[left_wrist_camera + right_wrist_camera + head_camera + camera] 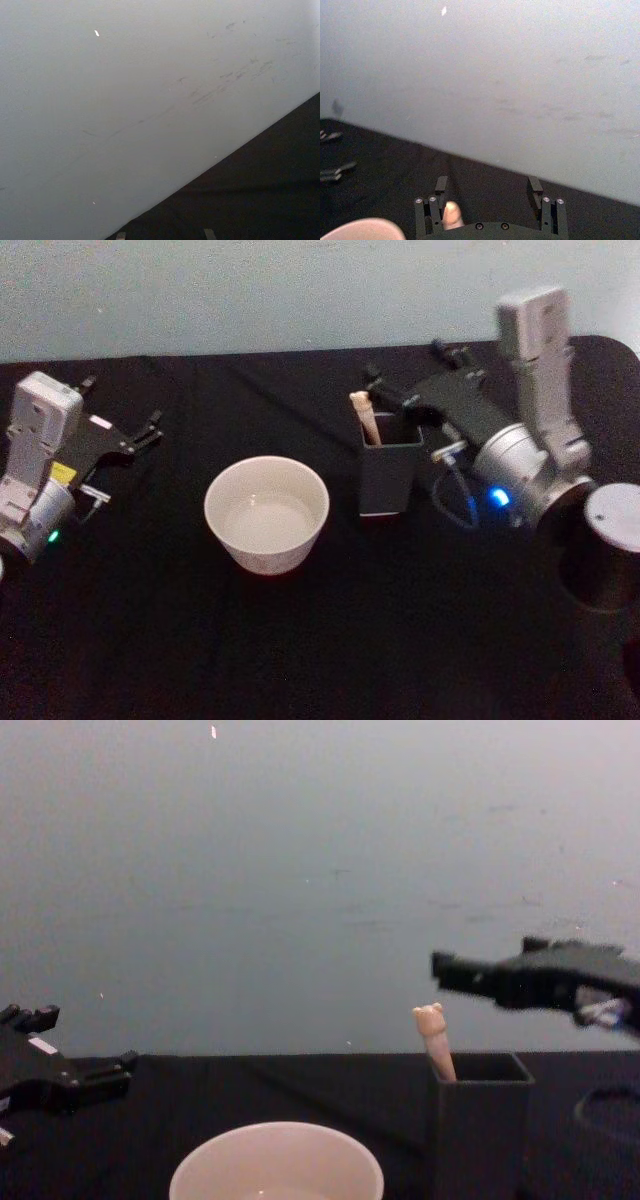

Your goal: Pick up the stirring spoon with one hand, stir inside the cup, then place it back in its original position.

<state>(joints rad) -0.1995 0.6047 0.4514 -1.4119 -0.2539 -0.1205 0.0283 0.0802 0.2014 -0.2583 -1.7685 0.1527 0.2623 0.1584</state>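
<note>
One stirring spoon (366,420), cream tapered handle with bear head, stands in one dark square thin-walled holder (390,480). One round off-white cup (267,513) beside it on black counter (330,640). Right claw (400,390) spread above holder; left claw (150,430) parked left, cannot tell.

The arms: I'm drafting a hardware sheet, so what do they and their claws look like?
Both arms have pale grey boxy wrist housings on silvery round joints and end in flat black claws. The left claw has a yellow sticker and a green light on its arm. The right claw has a blue light and a thin looping cable.
</note>
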